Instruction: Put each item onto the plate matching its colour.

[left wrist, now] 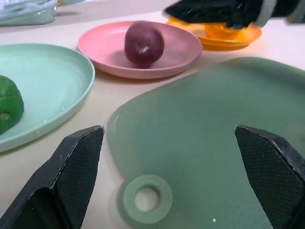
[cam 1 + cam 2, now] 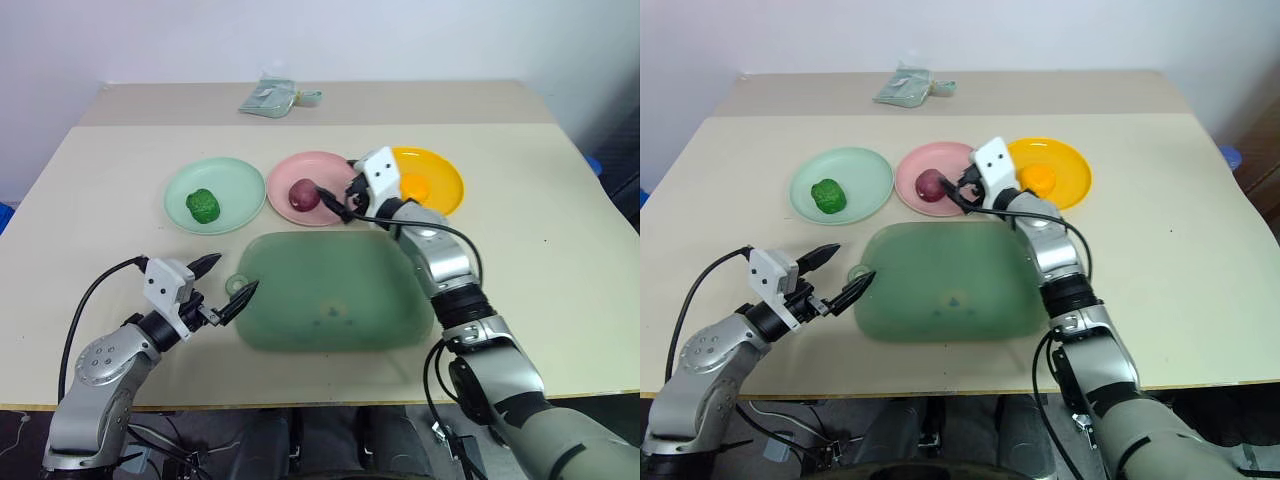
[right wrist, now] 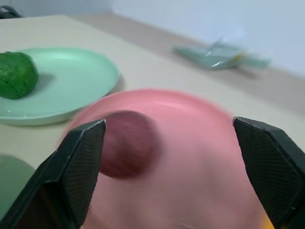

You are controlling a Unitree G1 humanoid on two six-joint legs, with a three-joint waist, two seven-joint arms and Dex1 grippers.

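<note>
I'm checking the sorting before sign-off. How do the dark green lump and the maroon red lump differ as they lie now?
The bumpy dark green lump looks rough and knobbly; the dark maroon red lump is smooth. The green one lies on the mint green round plate, the maroon one on the pink round plate. The open right gripper hangs close beside the maroon lump; no gripper is near the green one. Both are roundish, similar in size, and free of any grip.

Maroon lump (image 2: 304,195) sits on the pink plate (image 2: 318,166), right tool (image 2: 338,199) open beside it
</note>
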